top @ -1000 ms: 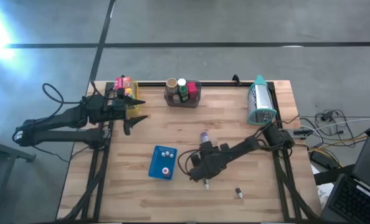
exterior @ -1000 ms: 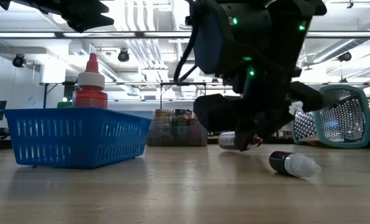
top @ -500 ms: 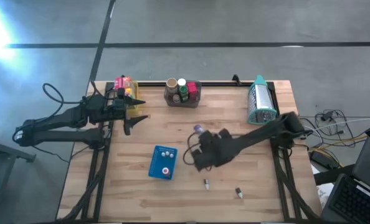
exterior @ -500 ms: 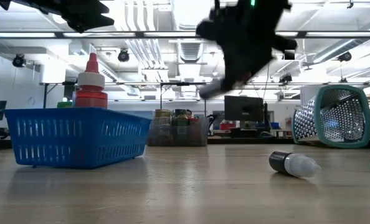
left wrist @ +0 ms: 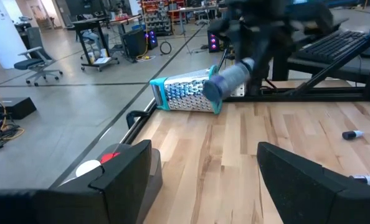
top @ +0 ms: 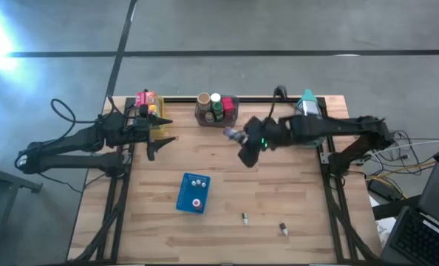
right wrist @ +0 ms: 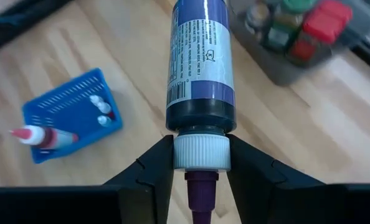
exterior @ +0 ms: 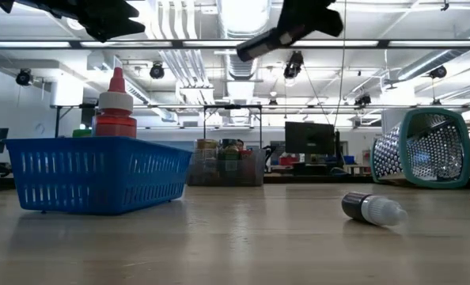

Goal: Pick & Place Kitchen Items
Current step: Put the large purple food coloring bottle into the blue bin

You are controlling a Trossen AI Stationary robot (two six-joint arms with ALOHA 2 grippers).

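Right gripper [right wrist: 200,165] is clamped on the white ribbed cap of a small purple bottle [right wrist: 200,59], and I have it carried well above the table [top: 278,199], just beside the grey bin [top: 218,111] of jars at the far edge. The bottle sticks straight out from the fingers [right wrist: 149,171], its body unsupported. It looks like a light plastic squeeze bottle with a glossy label, so I judge the weight as trivial but the surface as slick. The ribbed cap gives the better purchase; the body would probably flex and slide under the pads. Holding by the cap alone, I expect it could swing or twist if I move sharply, and the cap may turn.

Left gripper [left wrist: 203,168] waits with its fingers spread and nothing between them, near the yellow bin [top: 149,111] at the table's left far corner. Two tiny bottles [top: 264,223] lie on the near part of the table, and the blue tray [top: 194,193] sits mid-table with a few items in it.
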